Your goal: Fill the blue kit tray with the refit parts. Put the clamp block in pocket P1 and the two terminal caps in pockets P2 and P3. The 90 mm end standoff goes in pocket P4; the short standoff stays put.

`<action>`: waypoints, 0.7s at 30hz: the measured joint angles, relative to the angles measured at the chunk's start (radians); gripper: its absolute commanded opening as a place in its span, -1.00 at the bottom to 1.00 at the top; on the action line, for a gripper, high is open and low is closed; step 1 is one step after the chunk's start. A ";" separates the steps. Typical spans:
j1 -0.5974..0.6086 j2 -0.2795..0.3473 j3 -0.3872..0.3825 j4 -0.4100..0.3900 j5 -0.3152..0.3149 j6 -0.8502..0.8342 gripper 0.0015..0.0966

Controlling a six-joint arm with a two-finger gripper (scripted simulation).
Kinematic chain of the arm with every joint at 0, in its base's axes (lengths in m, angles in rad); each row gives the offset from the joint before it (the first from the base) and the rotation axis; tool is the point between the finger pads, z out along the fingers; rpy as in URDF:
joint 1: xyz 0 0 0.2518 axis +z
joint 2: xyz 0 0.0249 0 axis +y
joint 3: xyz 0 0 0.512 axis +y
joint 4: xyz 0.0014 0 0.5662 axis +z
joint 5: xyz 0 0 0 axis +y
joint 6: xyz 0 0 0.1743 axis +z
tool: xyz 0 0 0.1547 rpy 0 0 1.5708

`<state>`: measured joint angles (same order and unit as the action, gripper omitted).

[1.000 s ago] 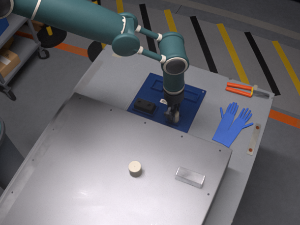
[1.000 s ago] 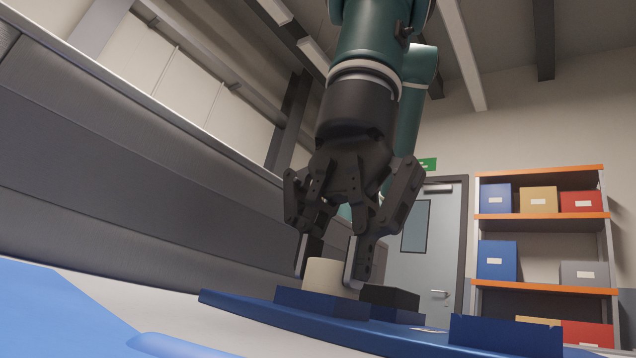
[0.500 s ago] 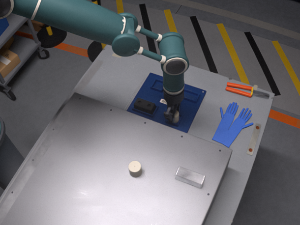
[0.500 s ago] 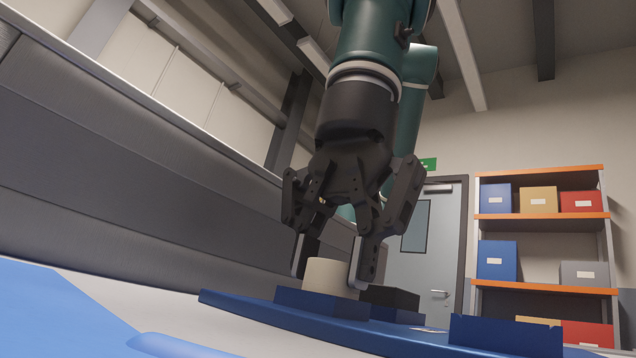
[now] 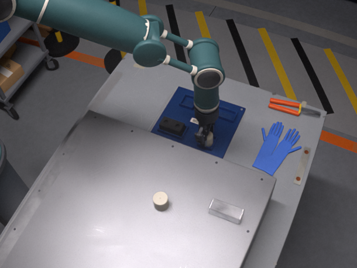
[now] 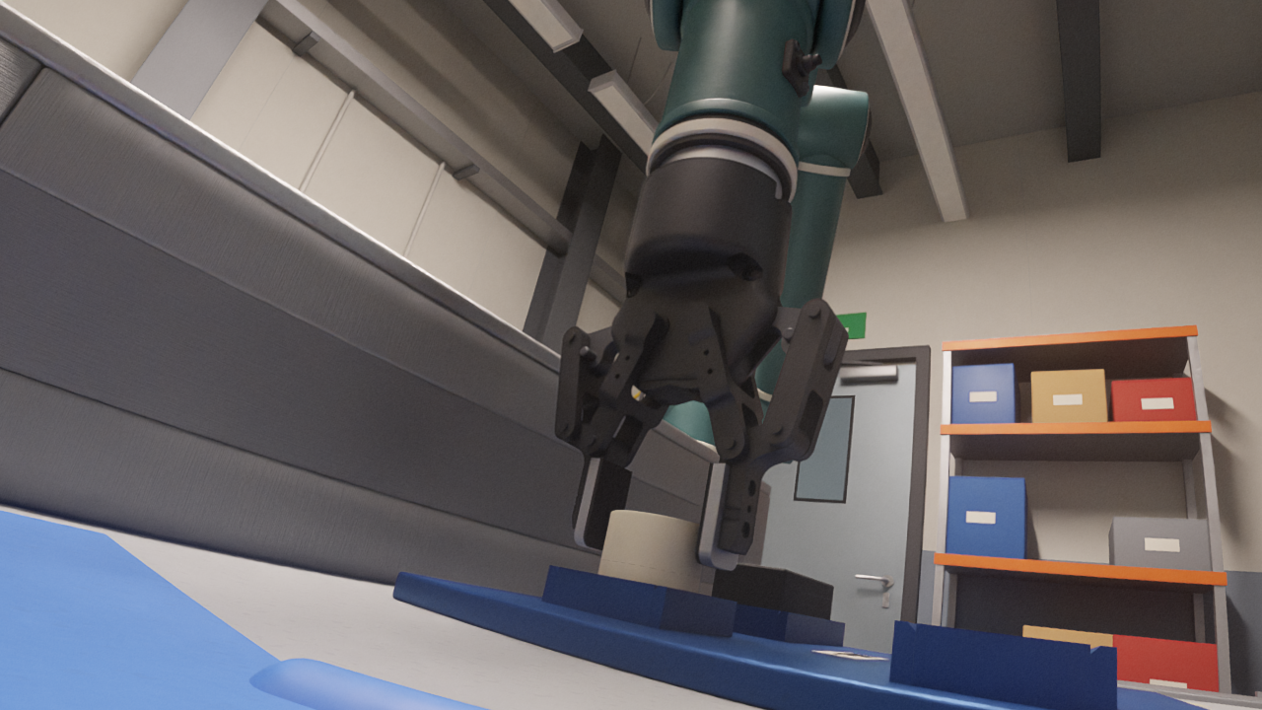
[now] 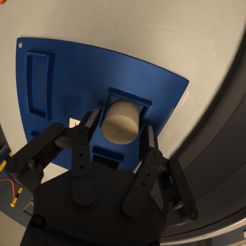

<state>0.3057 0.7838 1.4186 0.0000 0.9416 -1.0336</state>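
Observation:
A cream terminal cap (image 7: 120, 122) stands upright in a small square pocket near the front edge of the blue kit tray (image 5: 199, 121). My gripper (image 7: 121, 135) stands open around the cap (image 6: 651, 549) and holds nothing. The black clamp block (image 5: 172, 125) sits in the pocket at the tray's left end. A long narrow pocket (image 7: 37, 83) at the tray's far side is empty. A second cream cap (image 5: 160, 201) stands on the raised metal plate in the foreground, with a shiny metal standoff block (image 5: 226, 210) lying to its right.
Behind the tray the grey table top runs to its far edge, with striped floor beyond. Right of the tray lie blue gloves (image 5: 276, 147), orange-handled pliers (image 5: 288, 106) and a thin metal strip (image 5: 302, 165). A shelf cart (image 5: 14, 58) stands at far left.

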 measured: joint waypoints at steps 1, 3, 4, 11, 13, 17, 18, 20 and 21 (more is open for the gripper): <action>0.000 -0.002 0.000 0.000 0.003 0.000 0.23; 0.000 -0.009 -0.001 0.000 0.010 0.000 0.23; 0.000 -0.014 -0.001 0.000 0.015 0.000 0.23; 0.000 -0.053 -0.010 0.000 0.059 0.000 0.23; 0.000 -0.061 -0.012 0.000 0.068 0.000 0.23; 0.000 -0.066 -0.014 0.000 0.076 0.000 0.23; 0.000 -0.066 -0.014 0.000 0.076 0.000 0.23; 0.000 -0.065 -0.013 0.000 0.075 0.000 0.23; 0.000 -0.065 -0.013 0.000 0.075 0.000 0.23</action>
<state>0.3057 0.7188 1.4061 0.0000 1.0170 -1.0336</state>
